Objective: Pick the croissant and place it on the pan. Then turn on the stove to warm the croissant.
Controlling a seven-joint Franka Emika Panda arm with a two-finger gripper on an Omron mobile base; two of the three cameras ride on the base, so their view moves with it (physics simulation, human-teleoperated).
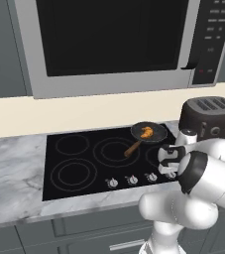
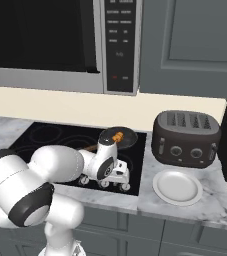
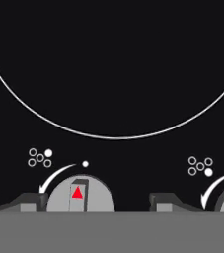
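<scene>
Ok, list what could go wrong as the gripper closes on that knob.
1. Wrong burner: the silver knobs sit in a tight row, and the knob between the gripper fingertips may not feed the ring under the pan.
2. Off-centre grip: that knob sits beside the left fingertip, so it may slip.
3. Overturning could scorch the croissant.

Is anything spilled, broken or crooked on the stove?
Nothing stands out. The croissant sits inside the pan on the stove, nothing is spilled, and the white plate lies flat on the counter beside the toaster.
</scene>
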